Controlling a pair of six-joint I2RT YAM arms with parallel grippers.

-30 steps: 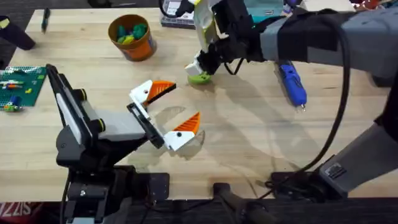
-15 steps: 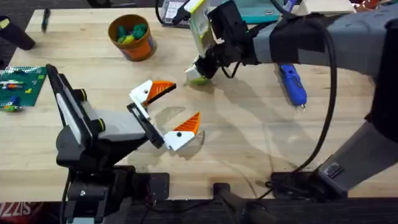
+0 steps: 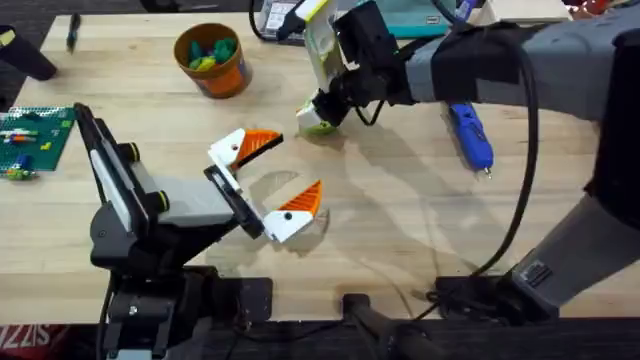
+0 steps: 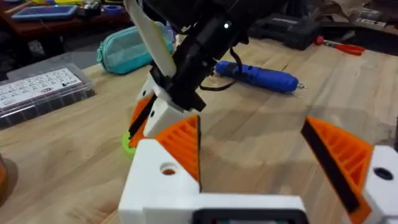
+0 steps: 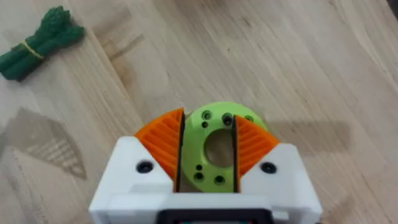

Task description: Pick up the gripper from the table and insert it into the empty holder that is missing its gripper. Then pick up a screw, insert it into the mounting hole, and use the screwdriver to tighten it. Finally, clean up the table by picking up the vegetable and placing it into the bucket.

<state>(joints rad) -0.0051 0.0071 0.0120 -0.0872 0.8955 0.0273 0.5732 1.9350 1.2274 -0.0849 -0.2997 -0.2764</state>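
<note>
While the right gripper (image 5: 207, 149) is closing on a green round disc (image 5: 214, 152) with a centre hole, orange pads still apart, it hangs at the table's (image 3: 400, 230) far middle; the left gripper (image 3: 268, 178) lies near the table's centre, jaws spread apart, both orange wedge tips seated. Blue screwdriver (image 3: 470, 135) flat on the wood beside the right arm; orange bucket (image 3: 212, 60) of toy pieces at far left; green vegetable bundle (image 5: 38, 43) on bare wood, well apart from the disc.
</note>
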